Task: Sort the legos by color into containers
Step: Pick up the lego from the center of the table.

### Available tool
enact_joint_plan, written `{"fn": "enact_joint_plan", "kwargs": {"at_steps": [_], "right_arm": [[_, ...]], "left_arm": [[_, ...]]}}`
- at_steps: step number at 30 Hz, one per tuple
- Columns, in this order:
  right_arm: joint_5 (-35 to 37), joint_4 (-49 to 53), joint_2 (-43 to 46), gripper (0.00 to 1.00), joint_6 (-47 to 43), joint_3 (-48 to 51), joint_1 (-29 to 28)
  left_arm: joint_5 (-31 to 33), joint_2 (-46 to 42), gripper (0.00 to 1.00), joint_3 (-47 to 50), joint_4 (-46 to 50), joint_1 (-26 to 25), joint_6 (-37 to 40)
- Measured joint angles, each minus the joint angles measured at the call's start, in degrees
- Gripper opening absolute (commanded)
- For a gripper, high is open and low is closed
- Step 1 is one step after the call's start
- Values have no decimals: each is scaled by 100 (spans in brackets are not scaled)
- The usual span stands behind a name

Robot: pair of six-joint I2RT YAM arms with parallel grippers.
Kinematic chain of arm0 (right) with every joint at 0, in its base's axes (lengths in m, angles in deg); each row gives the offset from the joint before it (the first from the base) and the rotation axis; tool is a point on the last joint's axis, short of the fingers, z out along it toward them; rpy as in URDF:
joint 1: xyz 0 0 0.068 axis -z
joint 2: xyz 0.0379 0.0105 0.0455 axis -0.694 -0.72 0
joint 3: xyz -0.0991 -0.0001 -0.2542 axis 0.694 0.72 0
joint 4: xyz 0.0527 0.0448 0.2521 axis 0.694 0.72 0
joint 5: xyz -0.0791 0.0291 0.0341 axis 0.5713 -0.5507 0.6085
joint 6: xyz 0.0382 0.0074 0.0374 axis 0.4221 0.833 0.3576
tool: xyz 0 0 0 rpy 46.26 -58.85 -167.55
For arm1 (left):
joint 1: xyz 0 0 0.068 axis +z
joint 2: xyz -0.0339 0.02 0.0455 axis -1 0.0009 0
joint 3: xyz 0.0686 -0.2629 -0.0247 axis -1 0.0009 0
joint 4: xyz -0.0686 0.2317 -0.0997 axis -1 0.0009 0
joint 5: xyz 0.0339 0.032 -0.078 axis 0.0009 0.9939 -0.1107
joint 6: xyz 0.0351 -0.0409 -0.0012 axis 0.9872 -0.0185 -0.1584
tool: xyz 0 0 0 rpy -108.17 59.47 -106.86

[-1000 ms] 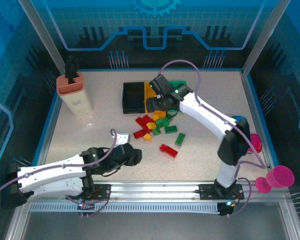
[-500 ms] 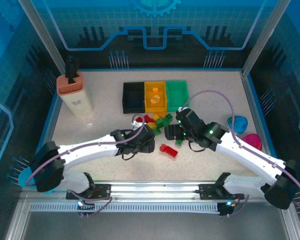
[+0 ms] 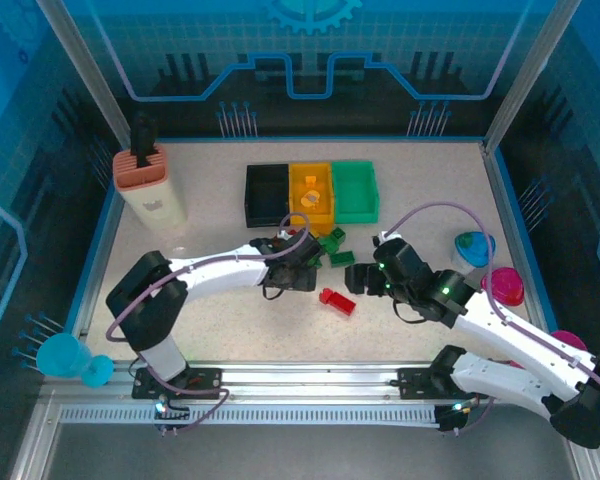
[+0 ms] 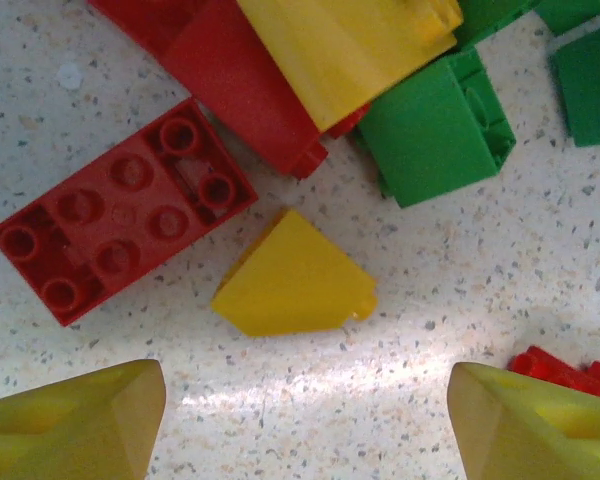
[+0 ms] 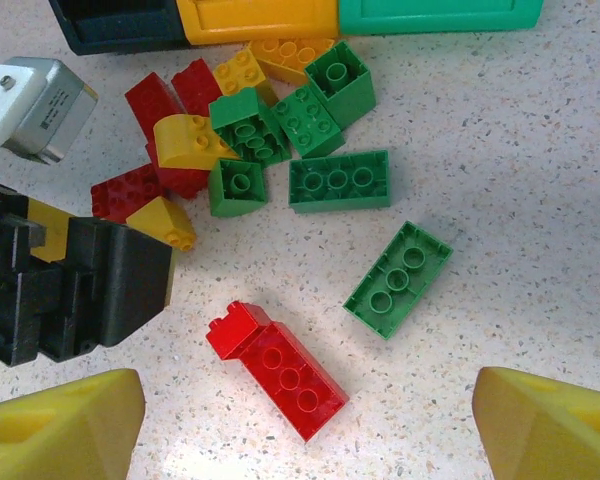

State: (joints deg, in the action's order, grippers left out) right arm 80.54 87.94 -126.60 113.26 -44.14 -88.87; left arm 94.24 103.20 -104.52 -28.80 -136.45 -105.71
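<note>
Hovering your left gripper (image 4: 300, 425), jaws apart, straight over the loose yellow wedge (image 4: 292, 280) makes sense: it sits just off the lego pile (image 4: 280, 60) on the desk (image 4: 430, 330). Your right gripper (image 5: 305, 425), also spread wide, lines up above the long red brick (image 5: 280, 370)

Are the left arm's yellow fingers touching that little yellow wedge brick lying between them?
Apart. The left wrist view shows bare speckled table between the yellow wedge brick and both fingers of the left gripper.
</note>
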Motion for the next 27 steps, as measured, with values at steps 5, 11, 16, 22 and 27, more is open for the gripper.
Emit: {"fn": "enact_joint_plan", "kwargs": {"at_steps": [5,11,16,22,27], "right_arm": [[-83,-50,15,84,-2,61,90],[-157,-133,94,83,-2,105,236],[-273,-184,136,82,-4,199,332],[-354,-249,140,80,-13,247,409],[-435,-275,144,80,-26,247,481]], "left_arm": [[-142,299,74,-157,-52,129,70],[-195,553,72,-354,-44,201,155],[-197,785,67,-654,-22,210,251],[-195,841,61,-754,28,210,275],[-188,955,57,-756,98,210,297]]}}
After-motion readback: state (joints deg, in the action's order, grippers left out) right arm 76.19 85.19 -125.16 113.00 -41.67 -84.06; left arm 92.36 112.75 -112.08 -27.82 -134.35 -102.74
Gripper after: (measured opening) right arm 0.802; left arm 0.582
